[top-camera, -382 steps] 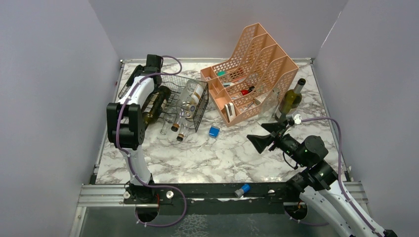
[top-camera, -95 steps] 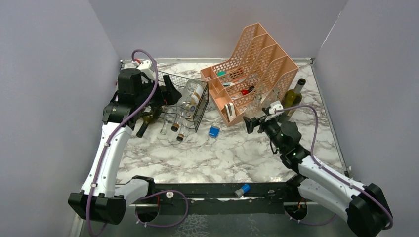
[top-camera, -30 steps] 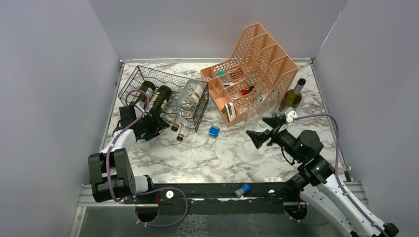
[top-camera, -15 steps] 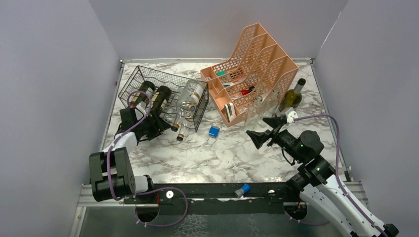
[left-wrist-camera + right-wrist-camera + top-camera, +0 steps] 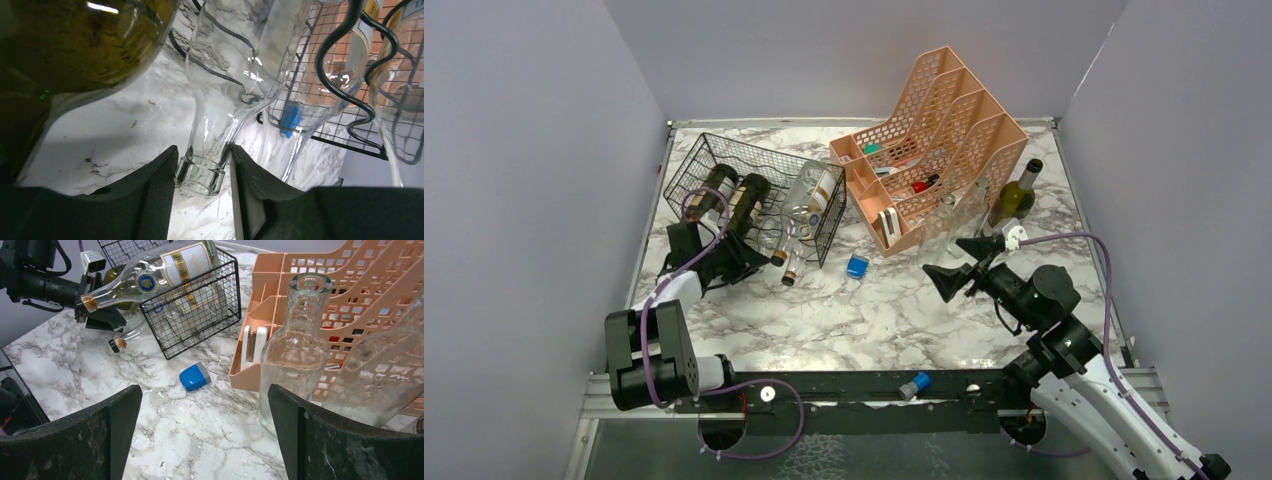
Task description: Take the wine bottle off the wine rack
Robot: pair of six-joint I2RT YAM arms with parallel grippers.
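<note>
Grip step: your left pincer [image 5: 202, 176] pinches the neck of the clear bottle [image 5: 225, 75], which lies in the rack [image 5: 714, 160], neck poking out. Next, I think, pull it straight out, slowly and level. Your right pincer [image 5: 946, 260] is wide open, holding nothing. The cream label [image 5: 189, 265] on the big bottle [image 5: 150, 280] is too small to read.

We are looking down on the table [image 5: 874, 310] from above, while both wrist cameras are facing the wine rack [image 5: 692, 165], left nearest.

Open table [image 5: 874, 320] at centre, bottle necks [image 5: 780, 257] jutting from wine rack [image 5: 828, 225] front, peach organizer [image 5: 934, 110] close beside it
</note>
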